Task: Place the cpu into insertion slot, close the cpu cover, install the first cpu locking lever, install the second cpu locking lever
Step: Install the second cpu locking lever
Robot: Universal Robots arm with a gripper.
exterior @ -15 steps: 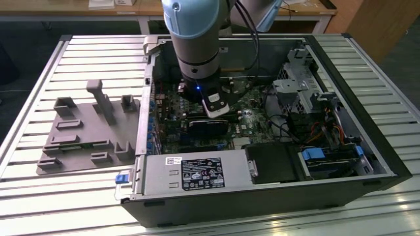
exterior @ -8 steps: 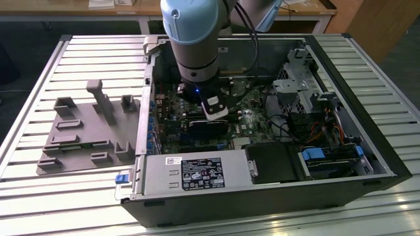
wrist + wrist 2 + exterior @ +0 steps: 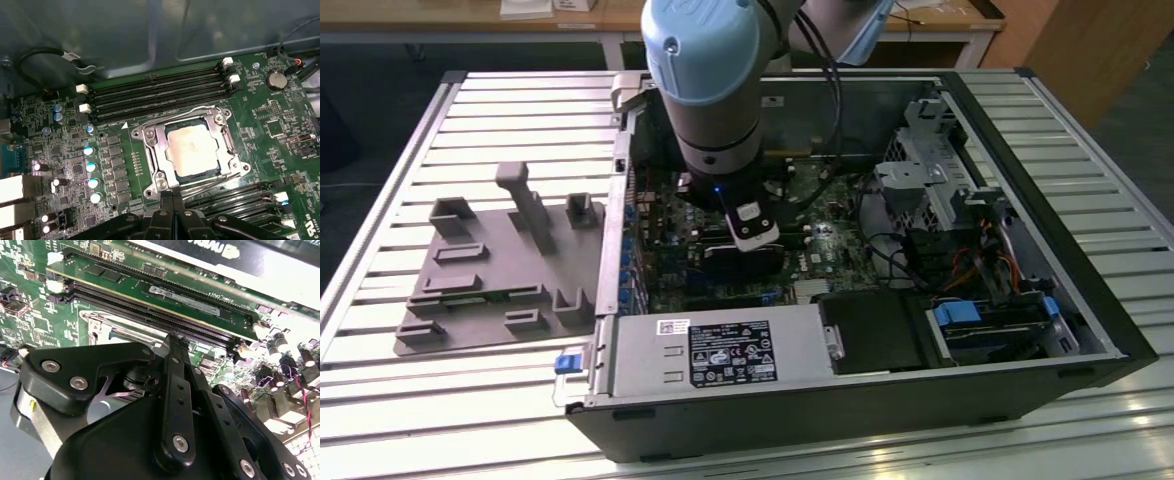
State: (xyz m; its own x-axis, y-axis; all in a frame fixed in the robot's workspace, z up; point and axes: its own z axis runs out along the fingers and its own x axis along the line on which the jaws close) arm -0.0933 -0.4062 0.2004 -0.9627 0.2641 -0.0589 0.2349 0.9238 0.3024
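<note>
In the first wrist view the cpu (image 3: 192, 150), a pale silvery square, lies in the insertion slot (image 3: 235, 172) on the green motherboard. The cpu cover (image 3: 156, 150), a silvery frame with a window, lies flat around it. A thin metal lever (image 3: 229, 144) runs along one side of the cover. My gripper (image 3: 173, 196) has its black fingers pressed together with nothing between them, the tips at the socket's edge beside the memory slots. In the second wrist view the gripper (image 3: 172, 340) points at a corner of the cover (image 3: 97, 322). In the exterior view the gripper (image 3: 750, 238) reaches down into the open computer case.
Long black memory slots (image 3: 160, 92) flank the socket on two sides. A grey power-supply box (image 3: 720, 350) sits at the case's near edge, and a drive cage with cables (image 3: 947, 190) sits at the exterior view's right. A grey fixture plate (image 3: 494, 270) lies on the slatted table.
</note>
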